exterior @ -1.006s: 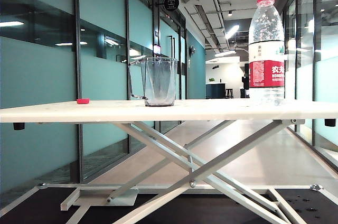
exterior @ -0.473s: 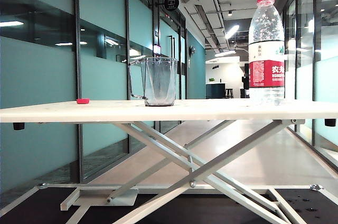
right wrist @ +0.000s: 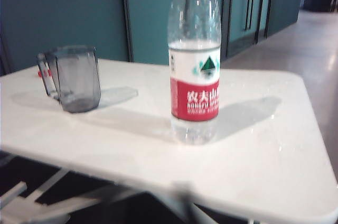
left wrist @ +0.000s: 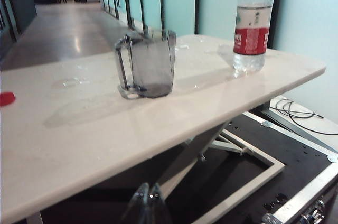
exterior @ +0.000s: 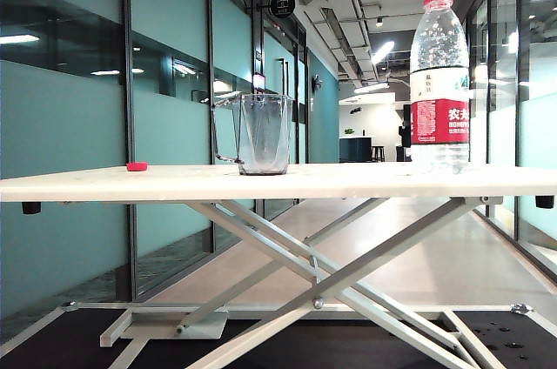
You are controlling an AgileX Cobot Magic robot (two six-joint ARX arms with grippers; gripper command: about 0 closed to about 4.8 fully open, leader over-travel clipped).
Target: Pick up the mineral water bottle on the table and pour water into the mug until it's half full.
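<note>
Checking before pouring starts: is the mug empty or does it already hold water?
Empty, as far as can be seen: the mug stands upright on the table, with no water line visible through its clear walls.

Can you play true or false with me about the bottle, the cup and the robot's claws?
1. The bottle stands upright on the table. True.
2. The cup lies tipped on its side. False: it stands upright.
3. A small red cap lies on the table, apart from the cup. True.
4. The left gripper is holding the bottle. False: it sits out past the table's near edge, touching nothing.
5. The right gripper is squeezing the cup. False: it is opening, and nothing touches the cup.
</note>
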